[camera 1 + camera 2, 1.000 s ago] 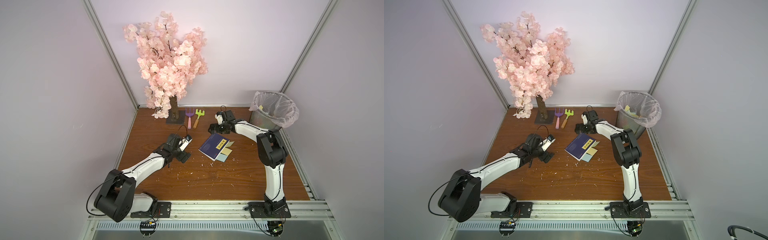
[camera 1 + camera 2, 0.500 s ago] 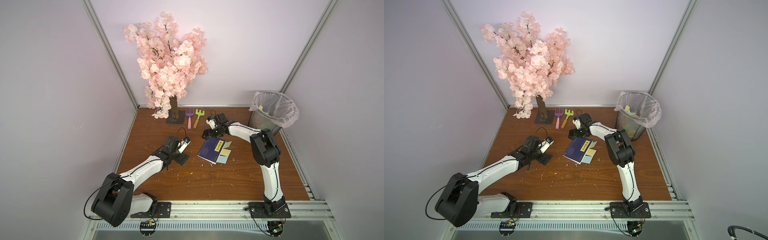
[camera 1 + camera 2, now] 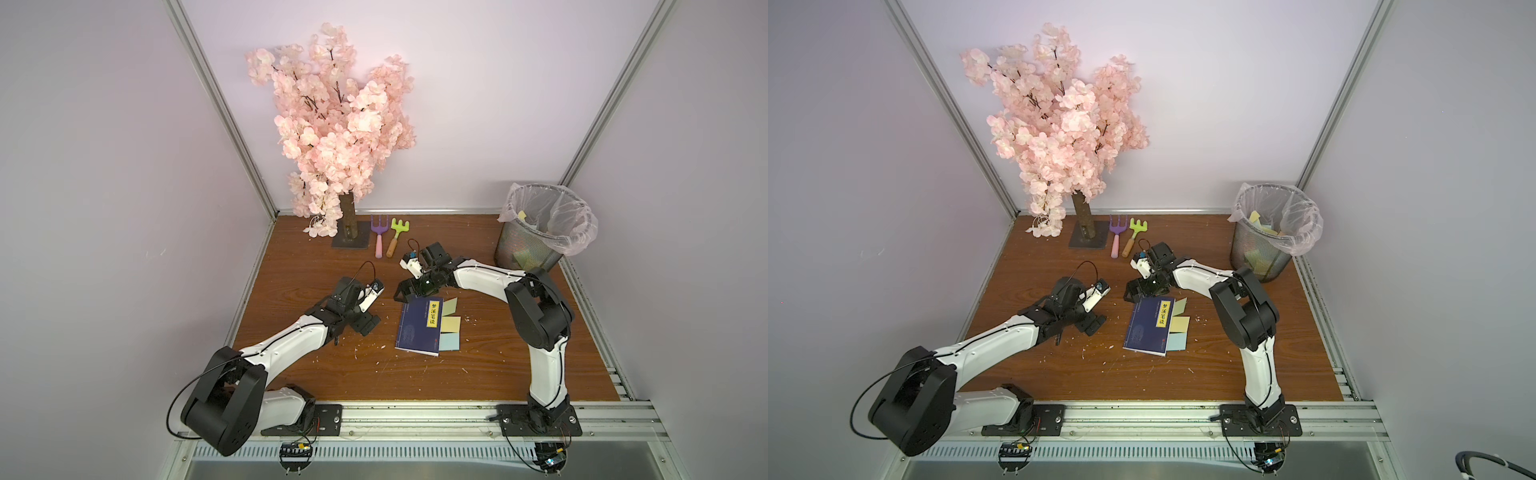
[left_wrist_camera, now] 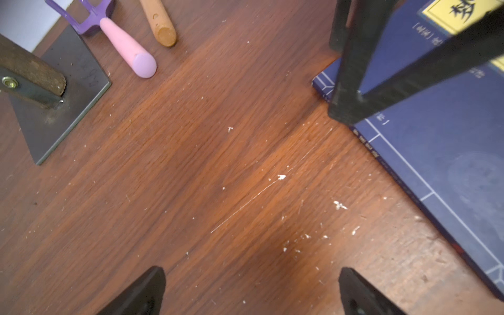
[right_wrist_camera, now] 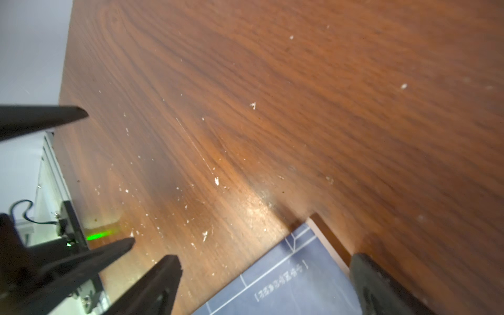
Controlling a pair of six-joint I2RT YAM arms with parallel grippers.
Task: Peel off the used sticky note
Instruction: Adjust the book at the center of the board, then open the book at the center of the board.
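A blue book [image 3: 417, 328] [image 3: 1148, 326] lies flat mid-table. Three sticky notes poke out of its right edge: a pale green one [image 3: 451, 304], a yellow one [image 3: 451, 325] and a light blue one [image 3: 449, 343]. I cannot tell which one is used. My right gripper [image 3: 409, 291] [image 5: 266, 272] is open, low over the book's far left corner [image 5: 300, 272], which lies between its fingers. Left of the book, my left gripper [image 3: 368, 322] [image 4: 252, 281] is open over bare wood. The left wrist view shows the book [image 4: 450, 141] and a right finger [image 4: 351, 81].
A mesh bin [image 3: 536, 245] [image 3: 1264, 245] with a plastic liner stands at the back right. A pink blossom tree [image 3: 340, 124] on a metal base [image 3: 351, 241] stands at the back, with a purple rake [image 3: 378, 237] and a green rake [image 3: 397, 237] beside it.
My right gripper has swung left and toward the front, onto the book's far corner. The book has slid toward the front and turned squarer. The left arm has barely shifted.
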